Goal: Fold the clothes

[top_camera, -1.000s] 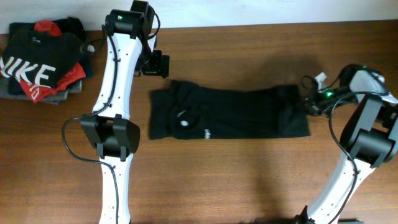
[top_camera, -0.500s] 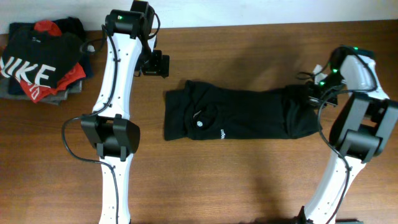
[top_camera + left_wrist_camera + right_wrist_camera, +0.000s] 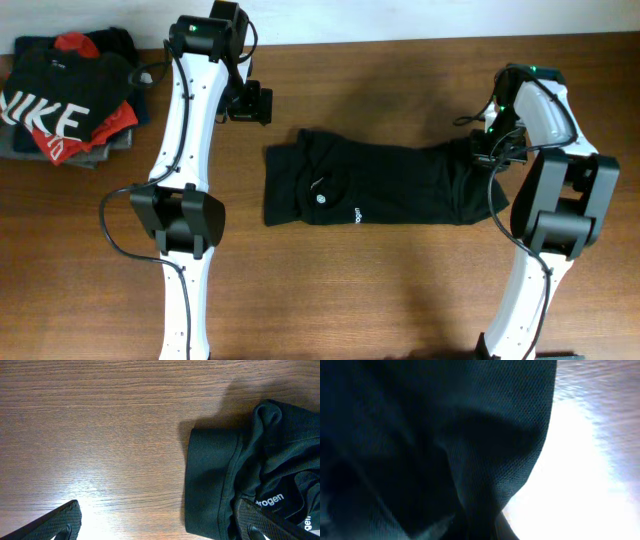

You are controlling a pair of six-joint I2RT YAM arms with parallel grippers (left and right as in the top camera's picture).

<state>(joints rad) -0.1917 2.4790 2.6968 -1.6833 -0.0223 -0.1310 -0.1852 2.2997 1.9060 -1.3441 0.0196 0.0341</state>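
Apparently T-shirt (image 3: pixel 390 192) in right hand (image 3: pixel 491 150).

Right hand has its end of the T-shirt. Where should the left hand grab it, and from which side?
Grip the T-shirt by the flat hemmed band at its left end, coming in from the left over bare table. That band lies doubled with a clean outer edge, the open left hand hangs nearest it, and the right hand holds the opposite end.

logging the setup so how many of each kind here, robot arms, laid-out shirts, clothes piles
robot arms: 2, left arm and right arm
laid-out shirts: 1, black T-shirt
clothes piles: 1, clothes pile at far left
total: 4
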